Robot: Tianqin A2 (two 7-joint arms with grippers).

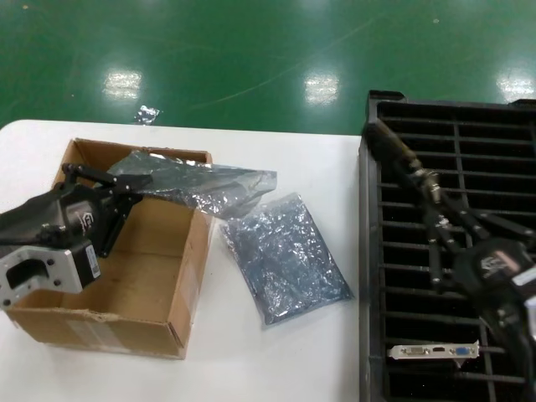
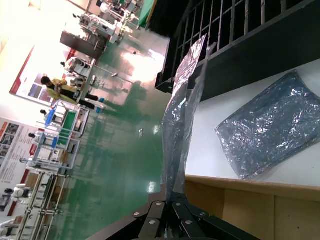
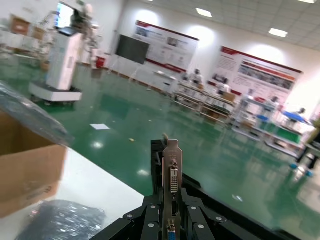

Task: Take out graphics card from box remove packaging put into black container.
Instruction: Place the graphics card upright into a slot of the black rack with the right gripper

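Landmark: cardboard box (image 1: pixel 126 251), on the white table (image 1: pixel 293 352).

Left gripper (image 1: pixel 126 186) sits over the box's far rim, fingers clamped on one end of an antistatic bag (image 1: pixel 201 186). The bag hangs out from the box's far right corner over the table. Left wrist view confirms it: the bag (image 2: pixel 182 110) is pinched between closed fingers and stretches away from them.

Second antistatic bag (image 1: pixel 285 255) lies flat on the table just right of the box, loose.

Black slotted crate (image 1: pixel 373 276) stands well right of the box. Right gripper (image 1: pixel 427 188) is over the crate, closed on a graphics card (image 3: pixel 172 175), held bracket-up per the right wrist view. Another graphics card (image 1: pixel 433 350) sits in a near slot of the crate.
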